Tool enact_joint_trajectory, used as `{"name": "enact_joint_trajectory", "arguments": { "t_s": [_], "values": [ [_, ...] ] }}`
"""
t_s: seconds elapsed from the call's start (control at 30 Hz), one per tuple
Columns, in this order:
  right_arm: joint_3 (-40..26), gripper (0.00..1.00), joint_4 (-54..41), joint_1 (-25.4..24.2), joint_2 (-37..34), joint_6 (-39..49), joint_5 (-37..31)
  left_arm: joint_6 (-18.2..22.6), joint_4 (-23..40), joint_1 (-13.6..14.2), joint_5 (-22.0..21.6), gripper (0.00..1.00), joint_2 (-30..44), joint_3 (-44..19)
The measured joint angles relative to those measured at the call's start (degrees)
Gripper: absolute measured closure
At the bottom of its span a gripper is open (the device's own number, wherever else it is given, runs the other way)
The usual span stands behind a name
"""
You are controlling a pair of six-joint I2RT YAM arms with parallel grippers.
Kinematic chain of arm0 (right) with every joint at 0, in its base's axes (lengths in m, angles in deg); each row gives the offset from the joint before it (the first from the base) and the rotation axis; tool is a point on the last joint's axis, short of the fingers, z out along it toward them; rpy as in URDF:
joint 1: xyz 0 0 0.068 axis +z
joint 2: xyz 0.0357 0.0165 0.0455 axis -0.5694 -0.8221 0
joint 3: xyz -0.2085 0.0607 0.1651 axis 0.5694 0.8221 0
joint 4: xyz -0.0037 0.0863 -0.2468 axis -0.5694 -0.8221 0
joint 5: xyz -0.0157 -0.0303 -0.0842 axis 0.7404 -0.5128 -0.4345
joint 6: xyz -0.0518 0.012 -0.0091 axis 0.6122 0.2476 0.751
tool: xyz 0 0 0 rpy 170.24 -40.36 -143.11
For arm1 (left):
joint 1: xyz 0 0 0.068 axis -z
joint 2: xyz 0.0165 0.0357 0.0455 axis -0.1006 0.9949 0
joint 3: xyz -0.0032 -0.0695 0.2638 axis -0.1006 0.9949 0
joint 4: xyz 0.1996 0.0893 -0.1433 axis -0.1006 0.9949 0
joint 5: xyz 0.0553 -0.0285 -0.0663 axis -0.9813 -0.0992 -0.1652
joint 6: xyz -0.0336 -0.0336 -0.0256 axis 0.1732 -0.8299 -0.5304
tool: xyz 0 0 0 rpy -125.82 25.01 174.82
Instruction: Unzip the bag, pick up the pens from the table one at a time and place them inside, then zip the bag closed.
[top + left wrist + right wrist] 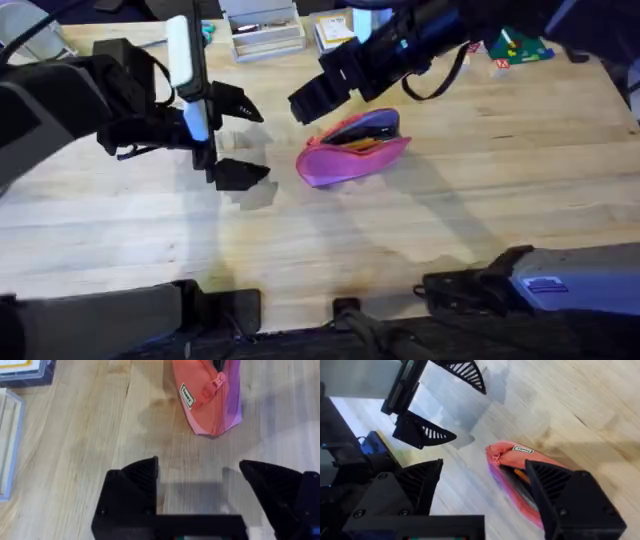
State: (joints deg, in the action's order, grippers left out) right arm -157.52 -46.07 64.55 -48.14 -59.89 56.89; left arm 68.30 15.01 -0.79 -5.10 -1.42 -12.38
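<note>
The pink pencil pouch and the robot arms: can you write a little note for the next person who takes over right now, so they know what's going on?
Left end effector: open, holding nothing, above the table beside the pouch's end.
Right end effector: open, holding nothing, hovering high above the table by the pouch.
Pink pencil pouch: lying on the table, unzipped and gaping, its zipper pull at the end nearest the left end effector.
Orange pen: already inside the pouch, with other dark contents I cannot identify.
Done: unzipping, at least one pen in.
Left: I see no loose pen near the pouch, so zipping it closed is probably next.
</note>
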Motion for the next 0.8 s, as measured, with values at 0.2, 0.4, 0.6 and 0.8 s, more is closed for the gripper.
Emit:
{"name": "enact_joint_trajectory", "arguments": {
  "t_s": [0.2, 0.4, 0.6, 0.8],
  "values": [
    [0.0, 0.004, 0.3, 0.0, 0.0, -0.7, 0.0, 1.6, 0.0, -1.3, 2.0, 0.007, 3.0, 0.0],
    [0.0, 0.004, 0.3, 0.0, 0.0, -1.4, 0.0, 2.0, 0.1, -1.3, 3.2, 0.007, 3.5, 0.0],
    [0.0, 0.004, 0.2, 0.0, 0.0, -4.6, 0.0, 2.2, 1.0, -1.3, 3.6, 0.007, 3.5, 0.0],
    [0.0, 0.004, 0.3, 0.1, -1.9, -5.9, 0.2, 2.2, 1.1, -1.3, 3.6, 0.007, 3.5, 0.0]
  ]
}}
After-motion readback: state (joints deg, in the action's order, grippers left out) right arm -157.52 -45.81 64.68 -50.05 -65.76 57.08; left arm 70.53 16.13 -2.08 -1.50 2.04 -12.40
